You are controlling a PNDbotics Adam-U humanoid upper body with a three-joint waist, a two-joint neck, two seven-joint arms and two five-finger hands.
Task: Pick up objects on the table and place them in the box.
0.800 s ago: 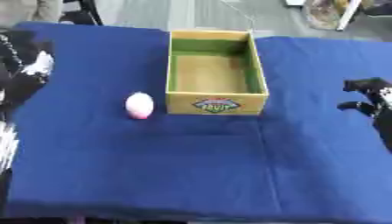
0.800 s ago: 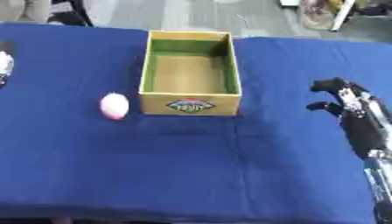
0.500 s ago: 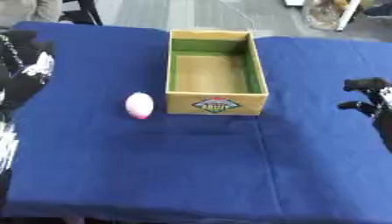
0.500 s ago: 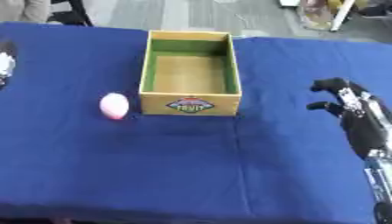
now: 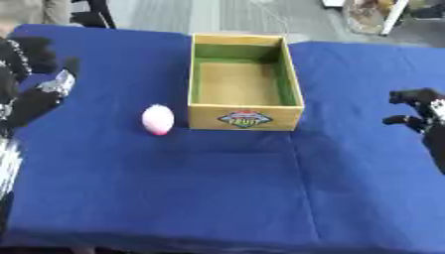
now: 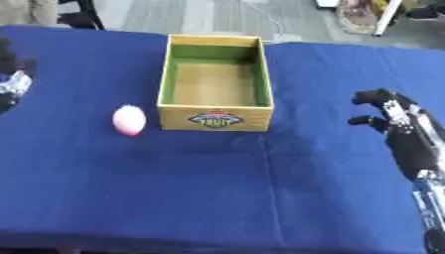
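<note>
Left hand point(image 5: 39, 96): released, over counter's left edge.
Right hand point(image 6: 387, 111): clenched, holding nothing.
Pink object point(image 5: 157, 119): on blue counter point(image 5: 217, 188), just left of box point(image 5: 246, 118).

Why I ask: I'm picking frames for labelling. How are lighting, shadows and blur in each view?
Left eye view: even light, soft overall; the pink object has fuzzy edges, the box label is barely legible, the left hand is smeared. Right eye view: same softness, faint shadow before the box, no glare; right hand blurred.
</note>
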